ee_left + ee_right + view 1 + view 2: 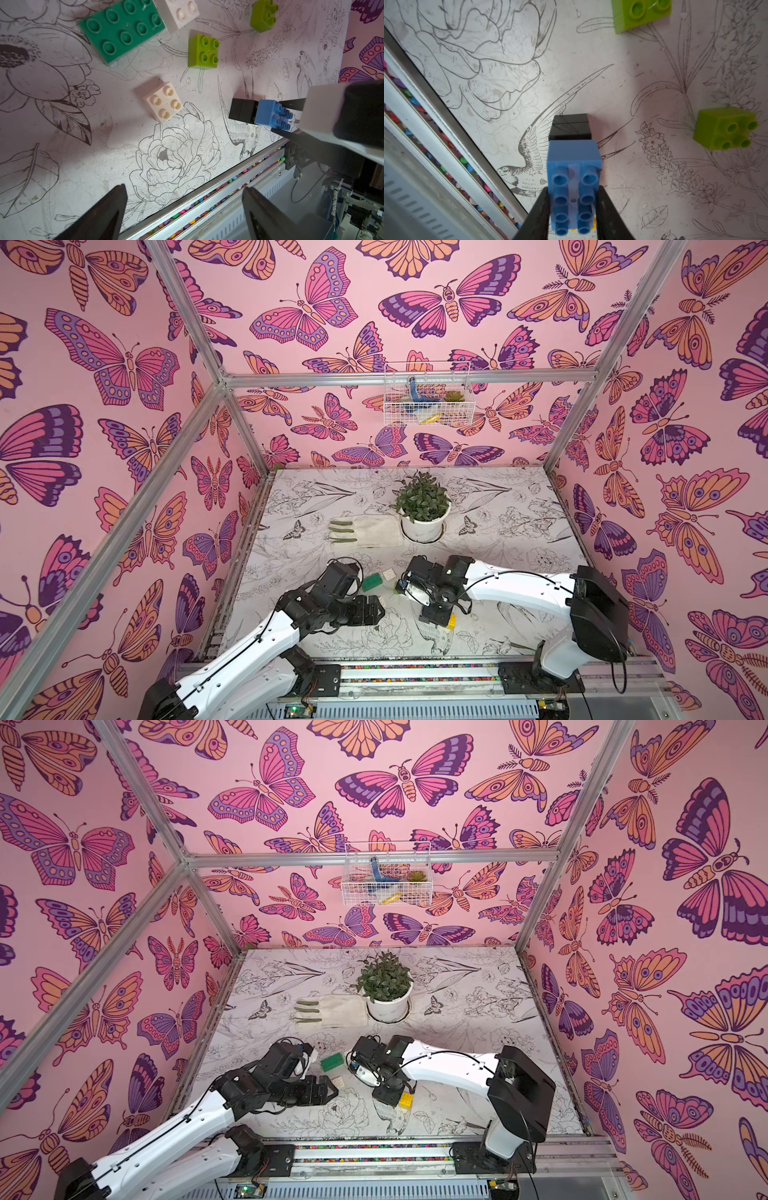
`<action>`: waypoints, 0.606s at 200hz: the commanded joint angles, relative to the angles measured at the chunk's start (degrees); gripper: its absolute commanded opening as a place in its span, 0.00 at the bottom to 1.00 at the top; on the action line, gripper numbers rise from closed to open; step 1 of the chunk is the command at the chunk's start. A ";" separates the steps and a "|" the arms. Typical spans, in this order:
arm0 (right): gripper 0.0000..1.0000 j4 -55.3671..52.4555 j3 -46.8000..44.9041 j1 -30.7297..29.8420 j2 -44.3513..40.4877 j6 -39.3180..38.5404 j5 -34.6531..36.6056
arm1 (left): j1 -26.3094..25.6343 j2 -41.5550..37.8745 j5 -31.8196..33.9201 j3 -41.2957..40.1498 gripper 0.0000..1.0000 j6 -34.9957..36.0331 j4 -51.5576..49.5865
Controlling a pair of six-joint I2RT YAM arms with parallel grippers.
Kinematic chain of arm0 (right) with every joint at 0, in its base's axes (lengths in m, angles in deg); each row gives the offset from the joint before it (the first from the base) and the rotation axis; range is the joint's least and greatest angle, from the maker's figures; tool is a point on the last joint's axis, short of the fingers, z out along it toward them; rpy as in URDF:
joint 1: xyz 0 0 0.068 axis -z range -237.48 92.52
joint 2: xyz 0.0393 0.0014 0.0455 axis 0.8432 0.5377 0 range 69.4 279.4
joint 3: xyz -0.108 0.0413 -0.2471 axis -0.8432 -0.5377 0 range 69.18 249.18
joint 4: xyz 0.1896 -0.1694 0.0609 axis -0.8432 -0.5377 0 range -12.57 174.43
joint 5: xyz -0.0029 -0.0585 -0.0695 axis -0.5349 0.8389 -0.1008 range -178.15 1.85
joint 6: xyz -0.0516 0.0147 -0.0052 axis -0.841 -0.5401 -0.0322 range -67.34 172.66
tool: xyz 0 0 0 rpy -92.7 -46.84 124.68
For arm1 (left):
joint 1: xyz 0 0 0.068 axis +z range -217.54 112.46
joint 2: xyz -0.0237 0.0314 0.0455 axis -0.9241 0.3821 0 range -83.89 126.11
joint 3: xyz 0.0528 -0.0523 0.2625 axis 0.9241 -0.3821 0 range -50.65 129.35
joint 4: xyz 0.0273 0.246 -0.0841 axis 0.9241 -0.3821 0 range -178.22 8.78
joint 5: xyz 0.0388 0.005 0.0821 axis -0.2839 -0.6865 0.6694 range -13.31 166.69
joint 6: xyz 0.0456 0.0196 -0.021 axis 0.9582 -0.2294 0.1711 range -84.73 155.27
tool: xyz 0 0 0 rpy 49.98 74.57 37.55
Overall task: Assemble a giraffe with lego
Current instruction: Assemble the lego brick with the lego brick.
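Right gripper (574,199) clamps blue brick (574,162); left gripper (184,188) spread wide — wire basket (428,418) holds succulent (454,396), blue object (413,391).

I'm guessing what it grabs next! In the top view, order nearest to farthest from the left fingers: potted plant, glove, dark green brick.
1. Dark green brick, just beyond the left fingers.
2. Glove, farther back.
3. Potted plant, farthest, toward the back.

Pink butterfly-print walls (374,302) enclose a floral-sketch tabletop (519,539) framed by aluminium rails (311,380).
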 commanded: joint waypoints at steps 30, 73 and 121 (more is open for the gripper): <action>0.10 -2.41 0.30 -0.33 2.27 -2.02 1.51 | -0.41 -0.83 -0.69 -0.70 0.92 0.24 0.51; 0.10 -4.53 1.56 -0.37 1.96 -3.72 2.16 | -0.37 -0.48 -0.80 -0.91 0.93 0.15 1.03; 0.10 -6.22 2.85 -0.24 4.58 -7.84 2.67 | -0.41 -0.82 -0.93 -1.23 0.92 -0.07 1.32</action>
